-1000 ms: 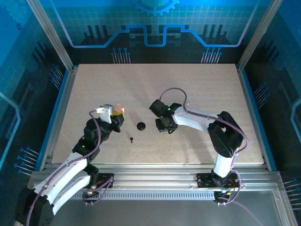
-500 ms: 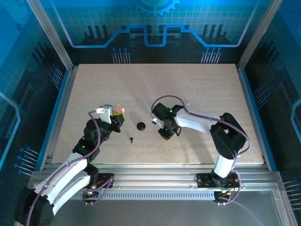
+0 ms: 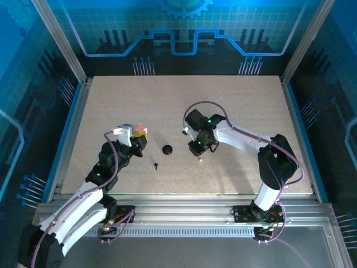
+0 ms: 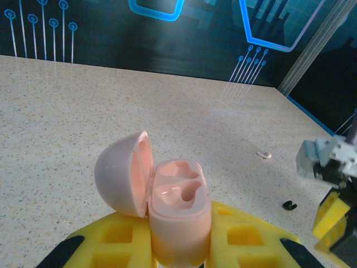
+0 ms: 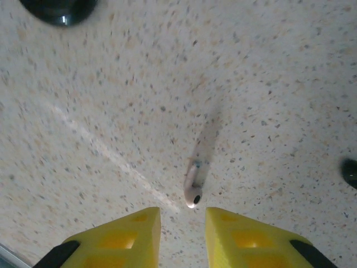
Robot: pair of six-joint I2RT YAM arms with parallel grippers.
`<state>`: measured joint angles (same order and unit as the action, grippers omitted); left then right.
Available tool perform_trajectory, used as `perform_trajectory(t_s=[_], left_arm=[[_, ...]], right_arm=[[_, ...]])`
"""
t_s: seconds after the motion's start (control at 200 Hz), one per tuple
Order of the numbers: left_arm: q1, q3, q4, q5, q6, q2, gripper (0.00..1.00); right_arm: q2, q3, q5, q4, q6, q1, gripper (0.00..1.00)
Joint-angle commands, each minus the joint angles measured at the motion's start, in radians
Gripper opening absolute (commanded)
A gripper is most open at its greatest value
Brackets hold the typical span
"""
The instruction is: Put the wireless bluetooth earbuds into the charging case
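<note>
Right jaws narrowly apart, earbud (image 5: 193,188) just beyond their gap; left jaws around case (image 4: 178,220)

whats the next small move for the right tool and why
Probably ease the right tool forward until its open jaws straddle the pale earbud: it lies loose on the table just ahead of them, and the open charging case the left tool holds is empty.

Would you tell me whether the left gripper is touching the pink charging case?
Touching: in the left wrist view, the left gripper clamps the open charging case between its yellow fingers.
</note>
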<state>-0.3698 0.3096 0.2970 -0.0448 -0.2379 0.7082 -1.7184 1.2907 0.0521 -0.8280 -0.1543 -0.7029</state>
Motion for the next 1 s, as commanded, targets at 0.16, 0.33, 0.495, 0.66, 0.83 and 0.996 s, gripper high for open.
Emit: perform_trajectory(t_s=[0.16, 0.33, 0.495, 0.66, 0.83, 0.996], left_arm=[[0.008, -0.017, 0.042, 0.011, -0.013, -0.015, 0.19], [0.008, -0.015, 0.038, 0.009, -0.002, -0.016, 0.20], [0.009, -0.016, 0.038, 0.005, 0.002, -0.015, 0.20], [0.010, -0.017, 0.042, 0.005, 0.002, -0.010, 0.20], [0.011, -0.017, 0.044, 0.002, 0.002, -0.010, 0.20], [0.012, -0.018, 0.049, 0.003, 0.003, -0.008, 0.20]], right_arm=[[0.011, -0.016, -0.051, 0.051, -0.540, 0.009, 0.32], [-0.061, 0.004, -0.026, 0.079, -0.594, 0.001, 0.31], [-0.131, 0.027, 0.011, 0.055, -0.595, 0.001, 0.30], [-0.184, 0.039, 0.030, 0.046, -0.590, 0.002, 0.31], [-0.226, 0.045, 0.022, 0.049, -0.587, 0.001, 0.31], [-0.242, 0.050, 0.033, 0.034, -0.586, -0.003, 0.30]])
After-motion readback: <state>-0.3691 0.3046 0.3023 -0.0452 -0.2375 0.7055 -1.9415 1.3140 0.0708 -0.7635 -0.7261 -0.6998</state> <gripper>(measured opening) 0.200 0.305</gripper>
